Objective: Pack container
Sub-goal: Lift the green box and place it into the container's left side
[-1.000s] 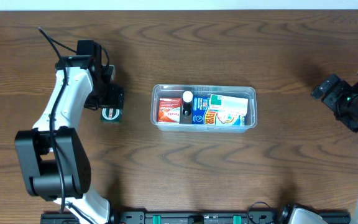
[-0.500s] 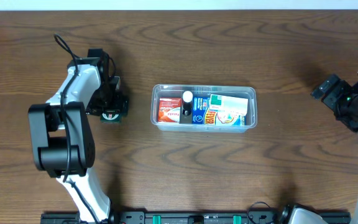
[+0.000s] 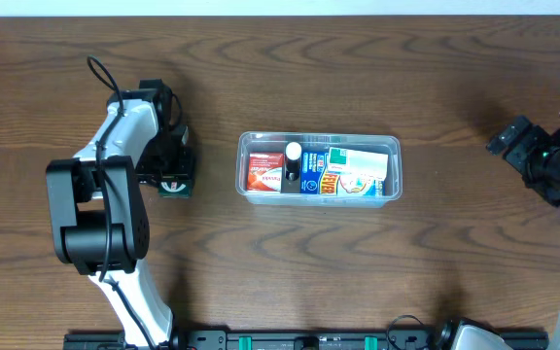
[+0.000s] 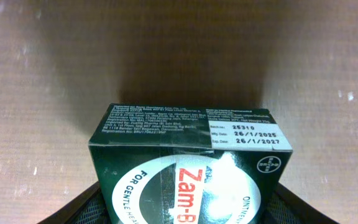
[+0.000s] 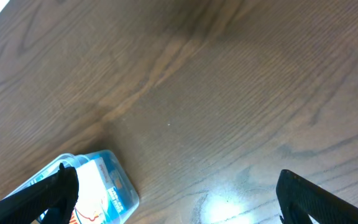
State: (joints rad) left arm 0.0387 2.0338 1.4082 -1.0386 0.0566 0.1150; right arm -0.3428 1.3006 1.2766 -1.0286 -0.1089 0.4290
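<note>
Left gripper (image 4: 188, 193): arm had folded inward over the last second; fingers clamped on the box (image 4: 191, 155), which had shifted slightly toward 6 o'clock.
Container (image 3: 319, 137): mid-table, at 3 o'clock of the box, part-filled.
Right gripper (image 5: 176, 180): fingers apart, idle at the 3 o'clock edge.
Judgement: pick secured, transfer due next.

Overhead cam: fixed above desk (image 3: 436, 58), looks straight down from far off, whole desk in view w/ container (image 3: 319, 136) near centre. Left wrist cam: left of container, v. close on green box (image 4: 191, 168), looking over box top to desk beyond. Right wrist cam: well right of container, tilted down at desk, mid-range; container's corner at frame's lower left. Overhead shares box w/ left cam, container end w/ right cam.
</note>
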